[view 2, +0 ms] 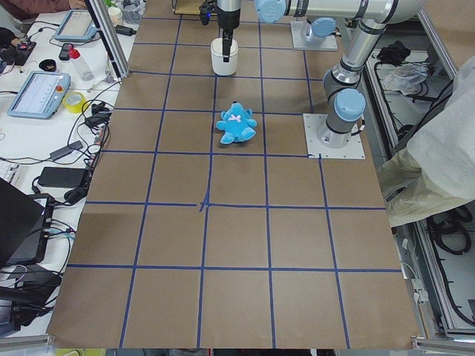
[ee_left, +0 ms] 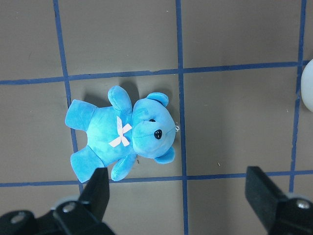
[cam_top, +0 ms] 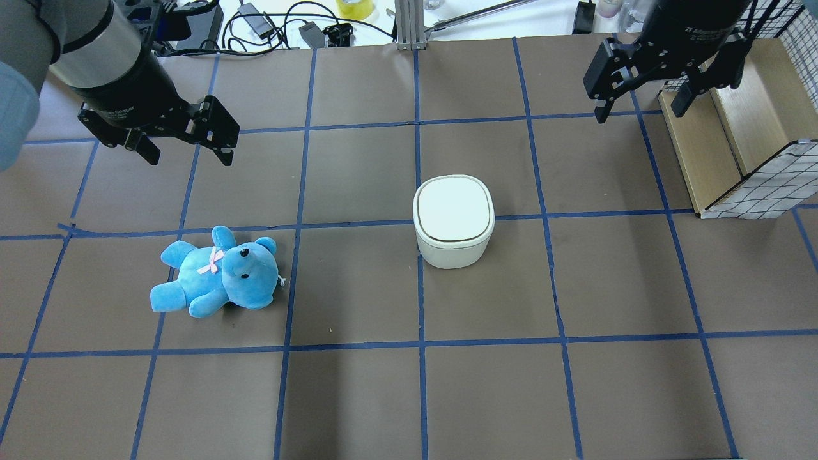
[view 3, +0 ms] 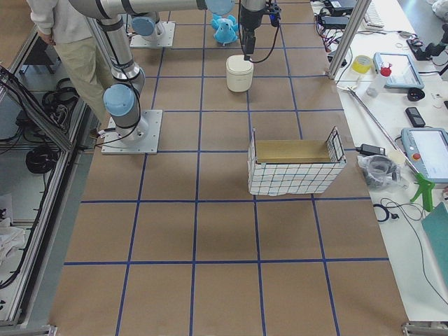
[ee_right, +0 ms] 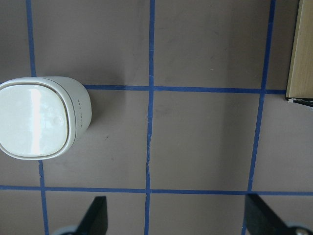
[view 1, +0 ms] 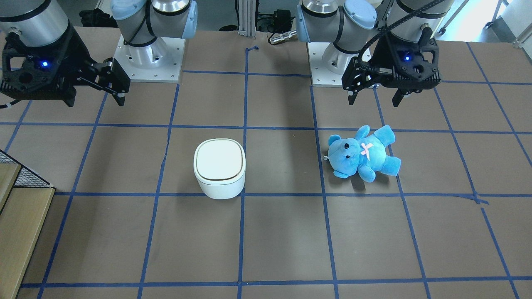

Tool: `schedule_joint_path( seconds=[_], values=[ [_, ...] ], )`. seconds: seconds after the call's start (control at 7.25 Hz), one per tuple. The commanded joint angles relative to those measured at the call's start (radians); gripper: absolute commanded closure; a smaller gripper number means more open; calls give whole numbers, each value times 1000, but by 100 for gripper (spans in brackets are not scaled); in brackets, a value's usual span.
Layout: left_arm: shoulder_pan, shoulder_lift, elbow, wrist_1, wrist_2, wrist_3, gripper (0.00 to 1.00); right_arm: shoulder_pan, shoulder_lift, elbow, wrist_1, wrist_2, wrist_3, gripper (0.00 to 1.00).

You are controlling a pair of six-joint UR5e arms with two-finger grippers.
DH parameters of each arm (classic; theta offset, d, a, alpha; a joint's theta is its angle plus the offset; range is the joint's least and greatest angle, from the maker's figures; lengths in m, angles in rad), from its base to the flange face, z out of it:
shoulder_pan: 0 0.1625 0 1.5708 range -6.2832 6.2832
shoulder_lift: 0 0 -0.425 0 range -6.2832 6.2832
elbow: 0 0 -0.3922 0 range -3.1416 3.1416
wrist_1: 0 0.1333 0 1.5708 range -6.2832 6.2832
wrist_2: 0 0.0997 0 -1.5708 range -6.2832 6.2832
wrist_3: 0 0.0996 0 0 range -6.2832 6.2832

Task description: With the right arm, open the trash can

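Observation:
The white trash can [view 1: 219,168] stands with its lid shut near the table's middle; it also shows in the overhead view [cam_top: 454,220] and at the left of the right wrist view [ee_right: 36,117]. My right gripper [cam_top: 641,114] is open and empty, raised well above the table, far back and to the right of the can [view 1: 96,102]. Its fingers show at the bottom of its wrist view [ee_right: 98,210]. My left gripper [cam_top: 190,160] is open and empty, hovering behind a blue plush bear [cam_top: 217,275], which lies on its back below it [ee_left: 122,137].
A wire-sided wooden box [cam_top: 741,147] stands at the table's right end, just beside the right gripper. Blue tape lines grid the brown table. A person [view 3: 63,28] stands behind the robot bases. Cables and devices lie on the bench [view 2: 44,96] past the table's far edge.

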Motion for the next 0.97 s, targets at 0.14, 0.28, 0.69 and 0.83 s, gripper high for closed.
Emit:
schedule_joint_path(
  seconds=[0.14,0.28,0.69,0.83],
  values=[
    [1,0,0,0,0,0,0,0,0,0,0,1,2,0],
    [1,0,0,0,0,0,0,0,0,0,0,1,2,0],
    [1,0,0,0,0,0,0,2,-2,-14,8,3,3,0],
    [1,0,0,0,0,0,0,8,-3,-8,3,17,12,0]
  ],
)
